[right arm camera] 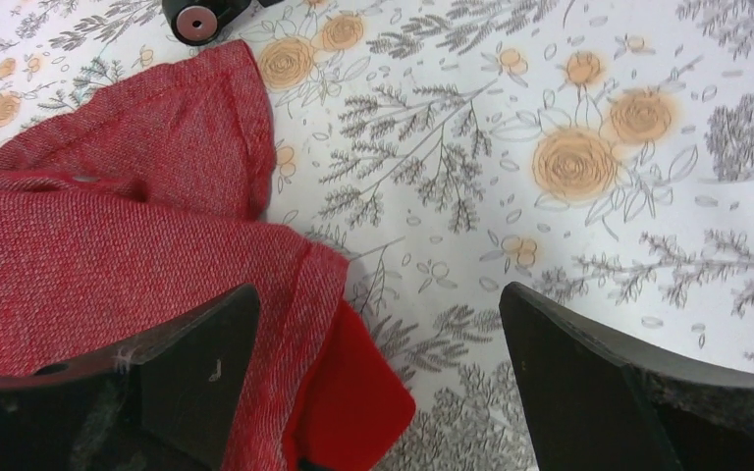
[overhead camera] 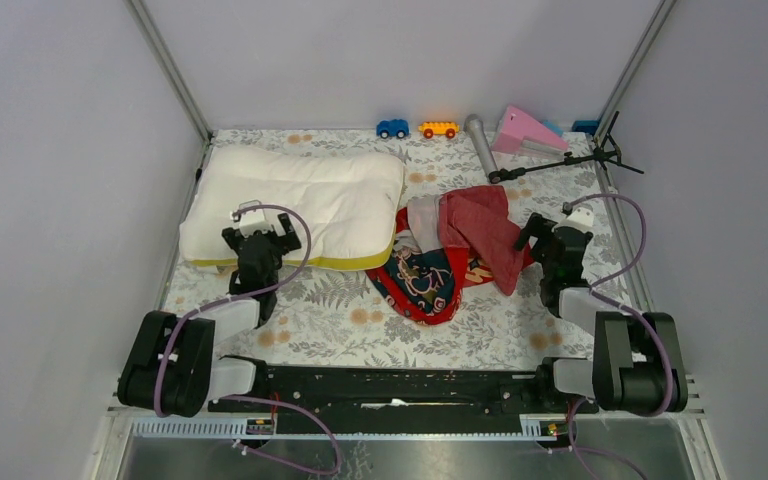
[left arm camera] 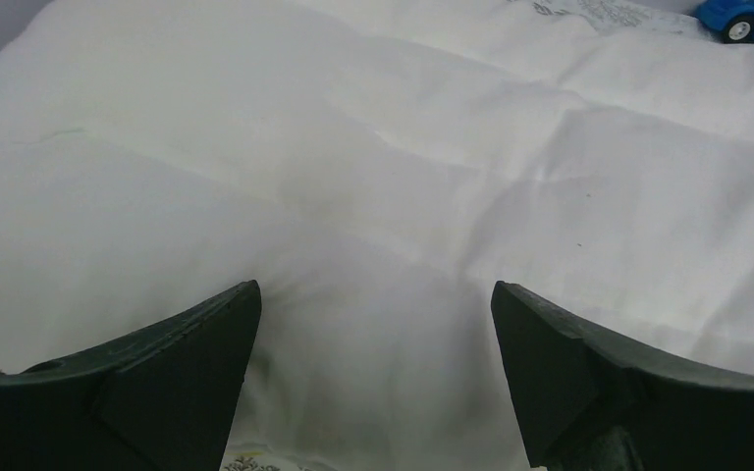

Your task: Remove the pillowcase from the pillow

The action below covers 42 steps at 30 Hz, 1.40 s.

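The white quilted pillow (overhead camera: 300,200) lies bare at the back left, its yellow edge facing front. It fills the left wrist view (left arm camera: 373,177). The red pillowcase (overhead camera: 450,250) lies crumpled on the table beside it, to the right, with its printed side showing at the front and its duller red inside on top. My left gripper (overhead camera: 260,232) is open over the pillow's front part (left arm camera: 375,324), holding nothing. My right gripper (overhead camera: 550,235) is open just right of the pillowcase. The pillowcase's red corner (right arm camera: 157,245) lies under its left finger (right arm camera: 182,368).
At the back edge stand a blue toy car (overhead camera: 392,128), an orange toy car (overhead camera: 438,129), a grey cylinder (overhead camera: 479,143), a pink wedge (overhead camera: 526,130) and a black stand (overhead camera: 565,160). The blue car also shows in the left wrist view (left arm camera: 746,18). Grey walls close both sides.
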Available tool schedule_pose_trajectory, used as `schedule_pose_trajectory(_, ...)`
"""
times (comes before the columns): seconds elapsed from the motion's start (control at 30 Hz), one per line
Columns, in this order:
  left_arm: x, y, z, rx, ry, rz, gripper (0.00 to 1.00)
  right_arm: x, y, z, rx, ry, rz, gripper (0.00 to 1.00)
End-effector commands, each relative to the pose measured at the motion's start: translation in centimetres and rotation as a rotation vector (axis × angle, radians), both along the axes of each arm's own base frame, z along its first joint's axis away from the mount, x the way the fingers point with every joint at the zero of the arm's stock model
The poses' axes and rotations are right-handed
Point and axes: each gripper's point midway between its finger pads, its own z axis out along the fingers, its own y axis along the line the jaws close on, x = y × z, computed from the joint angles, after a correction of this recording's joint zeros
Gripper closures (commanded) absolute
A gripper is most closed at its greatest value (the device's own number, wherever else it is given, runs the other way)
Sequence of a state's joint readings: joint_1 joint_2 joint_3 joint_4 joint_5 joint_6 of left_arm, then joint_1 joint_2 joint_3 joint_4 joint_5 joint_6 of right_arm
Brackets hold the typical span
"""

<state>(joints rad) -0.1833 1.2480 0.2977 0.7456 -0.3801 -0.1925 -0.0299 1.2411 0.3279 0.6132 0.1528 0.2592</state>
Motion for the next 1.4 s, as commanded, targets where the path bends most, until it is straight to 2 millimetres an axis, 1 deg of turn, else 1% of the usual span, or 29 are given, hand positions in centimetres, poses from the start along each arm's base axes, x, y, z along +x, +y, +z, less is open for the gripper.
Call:
schedule_pose_trajectory(0.0, 1.6, 1.2, 4.8, 0.021, -0.192, 0.014, 0.01, 3.3, -0.9, 4.3, -0.147, -0.175, 0.026, 0.00)
schedule_pose_trajectory(0.03, 1.7, 1.3, 4.9, 0.023, -0.199, 0.010, 0.01, 3.1, -0.9, 4.1, -0.160, -0.173, 0.035, 0.00)
schedule_pose_trajectory(0.13, 1.5, 1.6, 4.8, 0.064, -0.201, 0.014, 0.01, 2.9, -0.7, 2.5, -0.161, -0.125, 0.055, 0.00)
schedule_pose_trajectory(0.2, 1.5, 1.7, 4.6, 0.068, -0.189, 0.018, 0.01, 2.7, -0.5, 1.8, -0.163, -0.135, 0.069, 0.00)
schedule_pose_trajectory(0.27, 1.7, 1.6, 4.5, 0.076, -0.180, 0.007, 0.01, 2.7, -0.2, 1.5, -0.184, -0.169, 0.095, 0.00)
schedule_pose_trajectory(0.3, 1.7, 1.6, 4.4, 0.080, -0.174, 0.007, 0.01, 2.6, 0.6, 1.4, -0.196, -0.190, 0.149, 0.00)
schedule_pose_trajectory(0.37, 1.5, 1.7, 4.4, 0.076, -0.175, 0.012, 0.01, 2.7, 2.5, 0.2, -0.192, -0.196, 0.264, 0.00)
schedule_pose_trajectory(0.4, 1.3, 1.7, 4.2, 0.074, -0.176, 0.013, 0.01, 2.9, 2.8, -0.1, -0.188, -0.211, 0.280, 0.00)
schedule_pose_trajectory(0.43, 1.1, 1.8, 3.9, 0.072, -0.166, 0.018, 0.01, 2.7, 2.6, -0.2, -0.192, -0.198, 0.266, 0.00)
schedule_pose_trajectory(0.5, 1.1, 2.0, 2.5, 0.078, -0.129, 0.025, 0.01, 2.8, 2.2, -0.5, -0.194, -0.167, 0.248, 0.00)
schedule_pose_trajectory(0.53, 1.2, 2.0, 1.8, 0.081, -0.123, 0.022, 0.01, 2.8, 2.1, -0.3, -0.195, -0.193, 0.240, 0.00)
schedule_pose_trajectory(0.63, 1.8, 1.5, 0.5, 0.087, -0.105, -0.008, 0.01, 2.8, 2.3, -0.3, -0.194, -0.182, 0.251, 0.00)
schedule_pose_trajectory(0.73, 2.5, 1.1, -0.4, 0.096, -0.069, -0.033, 0.01, 2.9, 2.3, -0.2, -0.195, -0.189, 0.251, 0.00)
schedule_pose_trajectory(0.83, 3.0, 0.8, -0.9, 0.099, -0.044, -0.056, 0.01, 2.9, 2.4, -0.2, -0.191, -0.190, 0.252, 0.00)
schedule_pose_trajectory(1.03, 2.9, 0.8, -1.0, 0.085, -0.050, -0.072, 0.01, 2.9, 2.2, -0.3, -0.191, -0.188, 0.246, 0.00)
schedule_pose_trajectory(1.07, 2.8, 0.8, -0.7, 0.080, -0.076, -0.081, 0.01, 2.9, 2.2, -0.3, -0.191, -0.188, 0.246, 0.01)
schedule_pose_trajectory(1.2, 2.1, 0.5, -1.3, 0.073, -0.092, -0.127, 0.01, 2.9, 2.3, -0.2, -0.191, -0.189, 0.247, 0.00)
schedule_pose_trajectory(1.37, 2.1, 0.5, -1.1, 0.074, -0.101, -0.125, 0.01, 2.9, 2.3, -0.3, -0.191, -0.188, 0.248, 0.00)
